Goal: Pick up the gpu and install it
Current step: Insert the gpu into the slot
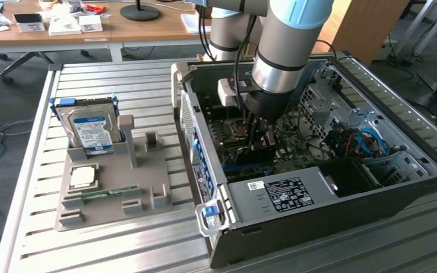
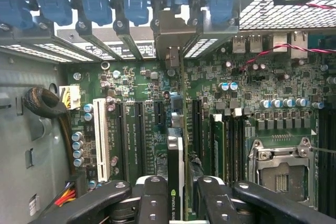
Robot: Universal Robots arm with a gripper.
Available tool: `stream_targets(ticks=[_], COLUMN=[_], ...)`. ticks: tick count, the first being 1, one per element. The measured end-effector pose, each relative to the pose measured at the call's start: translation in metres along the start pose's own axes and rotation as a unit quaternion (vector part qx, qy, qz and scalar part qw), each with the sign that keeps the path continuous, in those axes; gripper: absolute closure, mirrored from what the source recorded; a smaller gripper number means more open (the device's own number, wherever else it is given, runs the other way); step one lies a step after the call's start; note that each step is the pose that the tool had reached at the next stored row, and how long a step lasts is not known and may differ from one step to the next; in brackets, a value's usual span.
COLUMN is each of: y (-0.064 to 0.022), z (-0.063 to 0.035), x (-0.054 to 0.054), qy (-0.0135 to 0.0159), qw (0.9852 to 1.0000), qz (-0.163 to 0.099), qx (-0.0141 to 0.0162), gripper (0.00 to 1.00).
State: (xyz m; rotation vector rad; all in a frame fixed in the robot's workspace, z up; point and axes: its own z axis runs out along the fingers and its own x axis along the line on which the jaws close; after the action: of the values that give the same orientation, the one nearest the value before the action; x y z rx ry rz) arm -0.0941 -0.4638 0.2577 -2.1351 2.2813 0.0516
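The gpu (image 2: 176,177), a thin card seen edge-on with a silver end bracket, stands upright over the green motherboard (image 2: 247,103), its bracket reaching the rear slot openings.

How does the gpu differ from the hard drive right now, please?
The gpu is a thin card held edge-on by the gripper inside the computer case; the hard drive is a boxy unit standing in the grey holder outside it. Both stand upright.

The arm's tool (image 1: 258,133) reaches down inside the open computer case (image 1: 400,187), over the motherboard (image 1: 295,145). At nine o'clock on the slatted counter (image 1: 112,250), a grey holder (image 1: 112,190) carries an upright hard drive (image 1: 91,132).
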Motion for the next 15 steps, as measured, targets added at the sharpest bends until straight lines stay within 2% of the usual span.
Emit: stream_targets(ticks=[15], y=[0.0000], z=[0.0017], x=[0.0001], qy=[0.0000], qw=[1.0000], qz=[0.000], qx=[0.0000], gripper=[0.74])
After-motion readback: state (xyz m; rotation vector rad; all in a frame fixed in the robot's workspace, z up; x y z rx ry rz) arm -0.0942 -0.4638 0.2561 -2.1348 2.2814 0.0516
